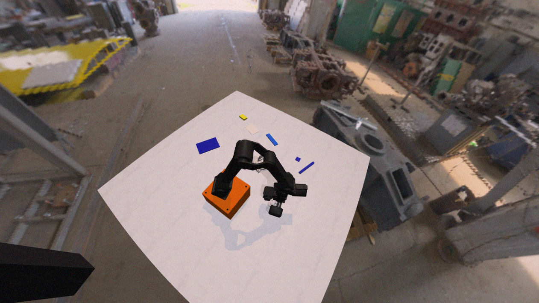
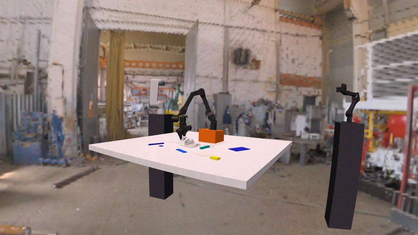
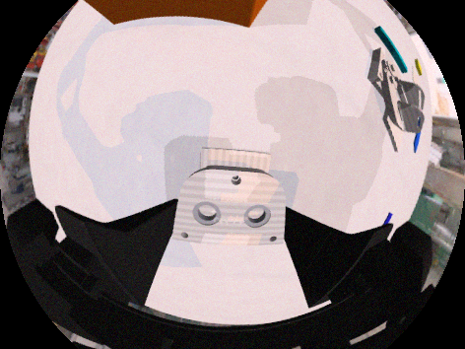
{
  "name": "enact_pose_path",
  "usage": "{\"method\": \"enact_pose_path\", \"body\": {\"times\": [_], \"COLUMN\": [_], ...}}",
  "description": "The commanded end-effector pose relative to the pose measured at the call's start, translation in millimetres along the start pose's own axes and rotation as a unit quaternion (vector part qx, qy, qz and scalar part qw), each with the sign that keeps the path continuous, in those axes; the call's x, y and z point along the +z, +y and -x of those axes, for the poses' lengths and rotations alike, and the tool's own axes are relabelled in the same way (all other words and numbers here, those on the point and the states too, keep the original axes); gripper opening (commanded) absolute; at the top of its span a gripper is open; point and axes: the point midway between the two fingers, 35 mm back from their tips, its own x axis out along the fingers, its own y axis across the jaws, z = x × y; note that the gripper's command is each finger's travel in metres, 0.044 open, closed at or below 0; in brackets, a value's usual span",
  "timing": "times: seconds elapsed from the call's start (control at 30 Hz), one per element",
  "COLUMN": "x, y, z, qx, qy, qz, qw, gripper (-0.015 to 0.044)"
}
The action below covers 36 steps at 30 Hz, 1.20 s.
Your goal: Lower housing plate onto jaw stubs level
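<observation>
The housing plate (image 3: 231, 195) is light and striped, with two round holes, and lies between my fingers in the wrist view. My gripper (image 3: 231, 209) (image 2: 181, 138) is shut on its two side edges, low over the table. A pale striped block (image 3: 238, 157) shows just beyond the plate's rounded edge; whether they touch is unclear. The jaw assembly (image 2: 190, 143) (image 3: 410, 115) stands apart from the gripper, with two upright jaws on a flat base. In the top view my arm partly covers it. The stubs and pins are too small to make out clearly.
The orange box (image 1: 239, 190) (image 2: 211, 136) (image 3: 182, 11) carries my arm's base. A teal bar (image 2: 204, 147) (image 3: 390, 49) lies close to the jaw assembly. A blue strip (image 1: 271, 139) (image 2: 181, 150), a dark blue bar (image 1: 306, 167), a yellow block (image 1: 243, 117) and a dark blue rectangle (image 1: 207, 145) lie around.
</observation>
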Motion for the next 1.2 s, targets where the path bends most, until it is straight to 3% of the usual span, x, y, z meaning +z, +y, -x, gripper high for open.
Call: {"method": "enact_pose_path", "body": {"times": [0.0, 0.63, 1.17], "x": [-3, -2, 3], "y": [-1, -1, -14], "z": [10, 70, 72], "qx": [-0.001, -0.003, -0.004], "qy": [0.004, 0.004, 0.005], "qz": [0.0, 0.002, -0.052], "qw": [1.0, 1.0, 0.999], "gripper": [0.0351, 0.0351, 0.0351]}}
